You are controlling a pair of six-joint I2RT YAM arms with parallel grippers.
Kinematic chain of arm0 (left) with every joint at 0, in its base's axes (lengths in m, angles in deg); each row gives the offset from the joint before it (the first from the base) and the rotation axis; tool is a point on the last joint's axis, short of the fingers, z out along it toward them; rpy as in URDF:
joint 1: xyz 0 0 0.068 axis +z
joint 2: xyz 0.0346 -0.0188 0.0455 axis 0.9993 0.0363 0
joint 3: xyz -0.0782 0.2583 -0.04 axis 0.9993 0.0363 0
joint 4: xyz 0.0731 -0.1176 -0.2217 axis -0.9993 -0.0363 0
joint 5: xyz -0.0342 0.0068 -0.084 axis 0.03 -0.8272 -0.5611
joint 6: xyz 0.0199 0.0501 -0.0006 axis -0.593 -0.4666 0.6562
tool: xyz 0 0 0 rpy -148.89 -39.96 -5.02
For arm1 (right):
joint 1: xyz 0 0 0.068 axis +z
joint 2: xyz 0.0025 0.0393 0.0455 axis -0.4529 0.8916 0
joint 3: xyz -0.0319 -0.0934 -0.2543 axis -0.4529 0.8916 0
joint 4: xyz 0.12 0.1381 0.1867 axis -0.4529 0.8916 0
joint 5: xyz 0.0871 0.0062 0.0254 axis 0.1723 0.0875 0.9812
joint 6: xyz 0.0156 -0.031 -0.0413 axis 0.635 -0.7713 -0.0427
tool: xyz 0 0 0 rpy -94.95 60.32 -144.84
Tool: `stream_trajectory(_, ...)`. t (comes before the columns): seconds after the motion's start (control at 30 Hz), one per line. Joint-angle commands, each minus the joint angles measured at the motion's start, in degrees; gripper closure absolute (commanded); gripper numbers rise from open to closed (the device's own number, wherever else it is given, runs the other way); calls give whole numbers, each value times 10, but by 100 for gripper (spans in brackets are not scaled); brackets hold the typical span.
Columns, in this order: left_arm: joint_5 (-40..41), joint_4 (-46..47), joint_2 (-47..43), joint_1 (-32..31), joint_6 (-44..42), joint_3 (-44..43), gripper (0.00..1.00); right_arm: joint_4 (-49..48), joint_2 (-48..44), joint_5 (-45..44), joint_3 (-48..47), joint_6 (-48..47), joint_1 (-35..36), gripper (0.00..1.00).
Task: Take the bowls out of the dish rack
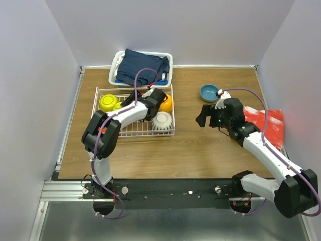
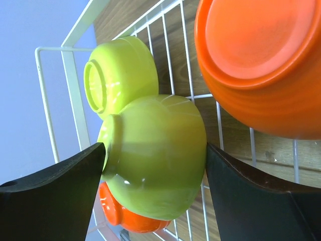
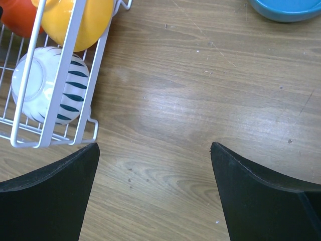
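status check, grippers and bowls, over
Left gripper open around lime-green bowl, inside dish rack. Right gripper open, empty, above table. Blue bowl out on table. Second lime-green bowl and red-orange bowl crowd it.

There are two lime-green bowls point(image 2: 120, 75) point(image 2: 155, 155), two red-orange bowls point(image 2: 261, 65) point(image 2: 125, 217), one orange-yellow bowl point(image 3: 75, 20), one white ribbed bowl point(image 3: 47, 85), one blue bowl point(image 1: 209, 92), one wire dish rack point(image 1: 135, 134) and one white basket point(image 1: 116, 63).

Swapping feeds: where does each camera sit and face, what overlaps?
Top external: above, behind the bases, down onto the table; left arm, right arm show.
Left wrist: over the dish rack, facing a lime-green bowl between its fingers.
Right wrist: down at the table; its fingers show.
Shared: white ribbed bowl, top external and right wrist.
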Motion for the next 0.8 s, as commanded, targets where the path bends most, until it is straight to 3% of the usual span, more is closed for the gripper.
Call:
stream_trajectory(0.0, 27, -20, -13, 7, -6, -10, 12, -6, -7, 7, 9, 1, 2, 1)
stream_trajectory(0.37, -24, -30, -7, 10, -17, -15, 4, -5, -6, 7, 9, 1, 2, 1)
stream_trajectory(0.57, -42, -53, -11, 10, -3, -23, 10, -3, -3, 8, 7, 2, 2, 1)
stream_trajectory(0.77, -61, -84, -24, 11, 20, -41, 23, 0, -1, 7, 3, 1, 2, 1)
